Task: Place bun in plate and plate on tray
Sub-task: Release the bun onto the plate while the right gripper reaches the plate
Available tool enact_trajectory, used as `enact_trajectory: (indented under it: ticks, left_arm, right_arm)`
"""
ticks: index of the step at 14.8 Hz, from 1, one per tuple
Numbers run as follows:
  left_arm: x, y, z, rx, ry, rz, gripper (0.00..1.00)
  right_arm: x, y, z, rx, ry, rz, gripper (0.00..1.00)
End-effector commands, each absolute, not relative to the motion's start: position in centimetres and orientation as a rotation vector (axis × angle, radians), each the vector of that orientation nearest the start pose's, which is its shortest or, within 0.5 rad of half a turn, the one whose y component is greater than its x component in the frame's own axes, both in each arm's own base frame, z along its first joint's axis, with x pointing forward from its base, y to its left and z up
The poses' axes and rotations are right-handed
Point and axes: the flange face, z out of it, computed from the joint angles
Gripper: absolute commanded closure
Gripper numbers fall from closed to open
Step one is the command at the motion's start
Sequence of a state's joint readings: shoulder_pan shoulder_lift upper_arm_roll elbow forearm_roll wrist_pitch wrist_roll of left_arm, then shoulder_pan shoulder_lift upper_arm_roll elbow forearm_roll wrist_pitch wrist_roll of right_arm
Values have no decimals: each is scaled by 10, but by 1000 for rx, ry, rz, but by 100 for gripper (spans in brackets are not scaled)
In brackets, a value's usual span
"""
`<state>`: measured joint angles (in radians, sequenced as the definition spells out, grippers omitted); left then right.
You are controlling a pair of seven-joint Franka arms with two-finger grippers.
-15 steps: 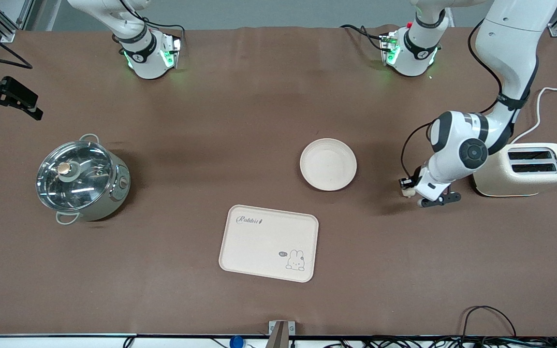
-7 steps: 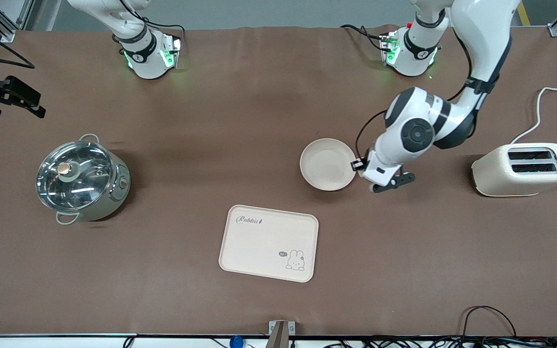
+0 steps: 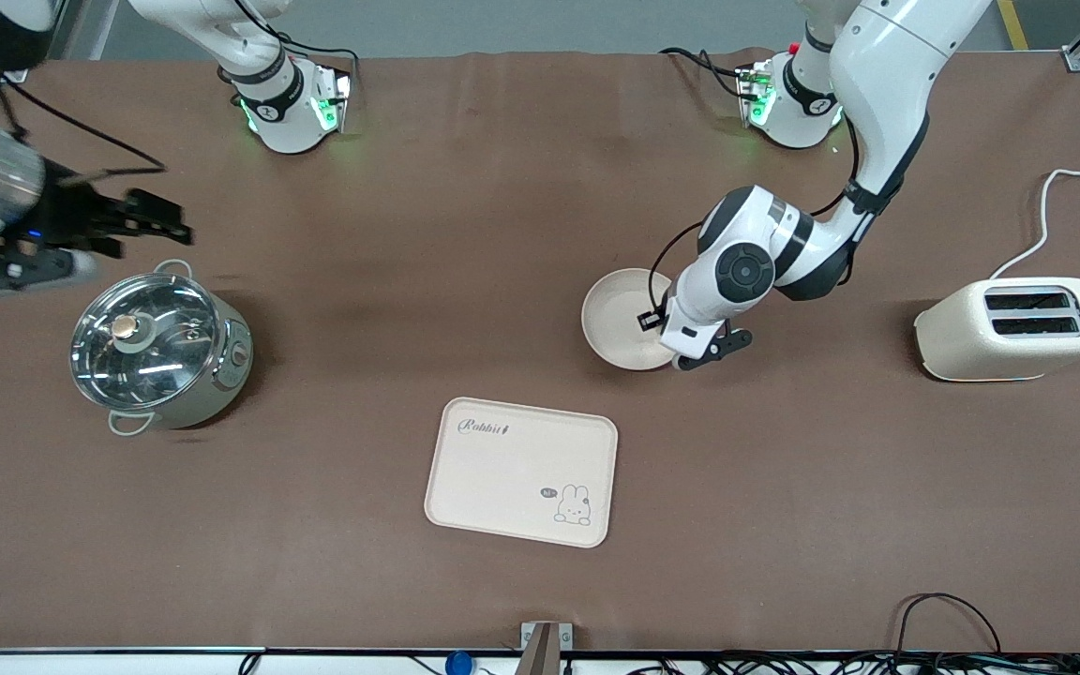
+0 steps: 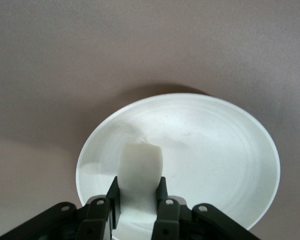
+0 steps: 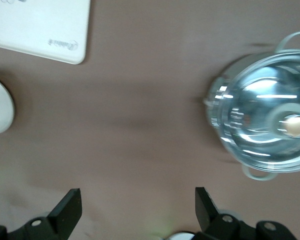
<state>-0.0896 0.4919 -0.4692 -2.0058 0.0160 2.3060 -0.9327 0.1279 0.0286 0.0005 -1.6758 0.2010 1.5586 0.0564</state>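
My left gripper [image 3: 658,324] is shut on the small pale bun [image 4: 140,161] and holds it over the plate's edge toward the left arm's end. The gripper also shows in the left wrist view [image 4: 139,189]. The bun is hidden by the hand in the front view. The round cream plate [image 3: 617,319] sits mid-table and fills the left wrist view [image 4: 215,150]. The cream "Rabbit" tray [image 3: 521,472] lies nearer the front camera than the plate. My right gripper [image 3: 165,217] is open and empty, up in the air beside the pot; in its own wrist view [image 5: 137,210] the jaws stand wide apart.
A steel pot with a glass lid [image 3: 160,352] stands toward the right arm's end of the table and shows in the right wrist view [image 5: 270,125]. A cream toaster [image 3: 1016,328] with a white cord stands toward the left arm's end.
My left gripper has carried the bun from beside the toaster to over the plate. My right arm has swung in from the table's edge toward the pot.
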Motion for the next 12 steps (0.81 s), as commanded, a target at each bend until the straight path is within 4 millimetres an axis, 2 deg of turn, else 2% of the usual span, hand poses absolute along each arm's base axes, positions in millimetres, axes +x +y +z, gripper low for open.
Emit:
enact_trajectory:
  ticks: [1,2,3,4,6,7,9,11,12]
  left_arm:
    - [520,-314,234,-3140,-669,379,1]
    - [527,-311,241,-3146,-689,361,0]
    - [533,-308,252,-3141,-696,360,0]
    - [541,-307,267,-3127,-700,373,0]
    - [557,-300,302,-3065,-773,411,0]
    - [567,-285,323,-3030,-827,420,0]
    - [588,-231,361,-3017,-944,353,0]
    - [591,-206,390,-2994,-1004,280,0]
    - [587,-190,415,-2977,-1038,229,0]
  right_arm:
    - [531,165,503,-2896,34,216,0]
    - [524,193,475,-2859,98,210,0]
    - [513,230,442,-2831,131,173,0]
    - [503,266,410,-2819,156,147,0]
    - [487,333,359,-2780,245,133,0]
    - [475,367,333,-2760,270,100,0]
    - [453,421,277,-2730,333,18,0]
    - [435,472,229,-2701,385,-45,4]
    - [432,496,213,-2684,425,-54,6]
